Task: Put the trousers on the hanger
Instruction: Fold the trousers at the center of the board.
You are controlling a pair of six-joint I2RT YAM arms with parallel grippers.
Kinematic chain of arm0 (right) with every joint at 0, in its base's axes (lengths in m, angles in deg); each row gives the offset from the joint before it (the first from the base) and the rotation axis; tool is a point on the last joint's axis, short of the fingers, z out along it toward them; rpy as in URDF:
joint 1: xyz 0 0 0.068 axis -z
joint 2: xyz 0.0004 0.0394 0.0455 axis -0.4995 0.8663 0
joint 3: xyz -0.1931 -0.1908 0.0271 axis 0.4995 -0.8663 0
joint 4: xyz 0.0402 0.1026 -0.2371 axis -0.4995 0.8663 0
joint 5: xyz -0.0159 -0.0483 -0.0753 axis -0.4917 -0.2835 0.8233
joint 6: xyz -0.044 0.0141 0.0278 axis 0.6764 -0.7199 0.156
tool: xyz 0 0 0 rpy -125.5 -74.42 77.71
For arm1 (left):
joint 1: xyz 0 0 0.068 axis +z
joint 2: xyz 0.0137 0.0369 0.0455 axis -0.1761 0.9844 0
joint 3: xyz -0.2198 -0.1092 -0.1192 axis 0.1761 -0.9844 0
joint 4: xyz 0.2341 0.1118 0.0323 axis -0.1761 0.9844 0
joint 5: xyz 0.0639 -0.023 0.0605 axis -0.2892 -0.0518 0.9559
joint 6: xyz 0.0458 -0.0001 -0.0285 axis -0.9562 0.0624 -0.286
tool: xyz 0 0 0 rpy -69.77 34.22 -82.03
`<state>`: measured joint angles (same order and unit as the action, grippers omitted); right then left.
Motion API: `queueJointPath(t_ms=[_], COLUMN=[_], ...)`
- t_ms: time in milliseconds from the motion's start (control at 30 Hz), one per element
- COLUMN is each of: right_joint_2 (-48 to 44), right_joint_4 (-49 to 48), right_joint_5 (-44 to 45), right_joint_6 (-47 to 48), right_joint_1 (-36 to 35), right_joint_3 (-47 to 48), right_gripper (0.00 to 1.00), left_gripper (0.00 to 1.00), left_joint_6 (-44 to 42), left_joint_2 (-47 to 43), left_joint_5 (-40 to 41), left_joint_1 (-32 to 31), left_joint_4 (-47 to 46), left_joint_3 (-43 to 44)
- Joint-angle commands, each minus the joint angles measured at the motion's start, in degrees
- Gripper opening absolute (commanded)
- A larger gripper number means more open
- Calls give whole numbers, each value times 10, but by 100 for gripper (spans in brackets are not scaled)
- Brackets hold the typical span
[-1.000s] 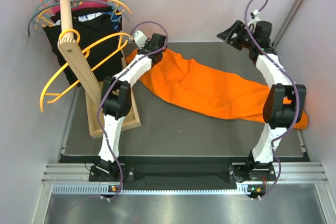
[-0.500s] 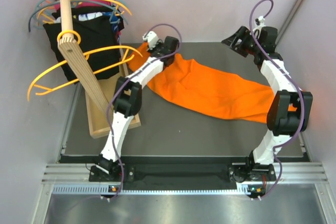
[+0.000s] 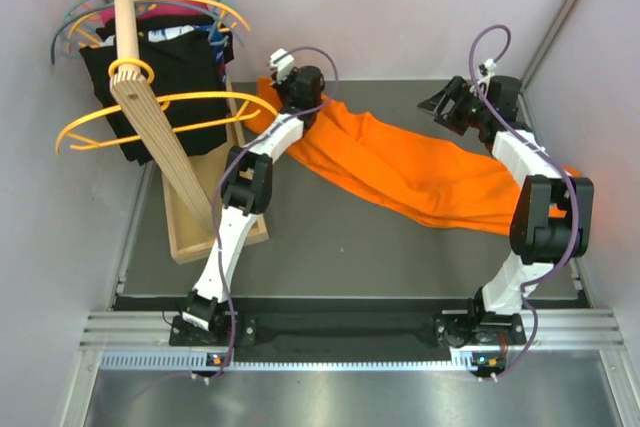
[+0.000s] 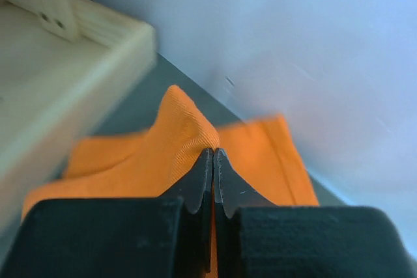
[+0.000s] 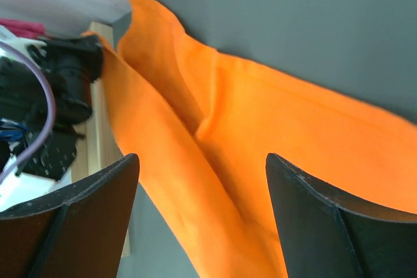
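Trousers have moved the most: their upper end was dragged toward 11 o'clock, and the cloth now lies drawn out in a longer, narrower band across the counter, from about 11 o'clock down to 3 o'clock. Compared with one second ago, the leg end at the right sits higher and is partly hidden behind the right arm.

Next, the left arm has shifted a little to the right, away from the wooden stand. The hanger on that stand hung steeply tilted before; now it sits nearly level, and its right tip is just beside the raised trouser edge at 11 o'clock. I judge this brings cloth and hanger close enough to start threading, but nothing is on the hanger yet.

The right arm has come down from 1 o'clock toward the cloth.

The left hand is pressed closed on a peaked fold of the trousers. The right hand stands wide and holds nothing, with the orange cloth below it.
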<state>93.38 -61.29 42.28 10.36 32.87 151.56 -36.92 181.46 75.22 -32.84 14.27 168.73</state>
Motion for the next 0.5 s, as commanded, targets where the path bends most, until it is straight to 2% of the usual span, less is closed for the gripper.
queueJointPath(t_ms=[0,167,267,467], right_joint_2=[-34,-5,7,23], right_joint_4=[-36,-21,-20,-5], right_joint_5=[-6,3,0,10], right_joint_6=[13,30,29,47], right_joint_1=[4,4,4,-1], right_joint_3=[-17,0,10,22], right_gripper=[79,80,81,83], left_gripper=[0,0,0,0], left_joint_6=[-46,-19,-37,-1], left_joint_2=[1,21,47,38], left_joint_5=[33,-1,-23,-63], left_joint_1=[37,62,61,62], left_joint_4=[-100,-121,-122,-124], left_joint_3=[35,43,87,67])
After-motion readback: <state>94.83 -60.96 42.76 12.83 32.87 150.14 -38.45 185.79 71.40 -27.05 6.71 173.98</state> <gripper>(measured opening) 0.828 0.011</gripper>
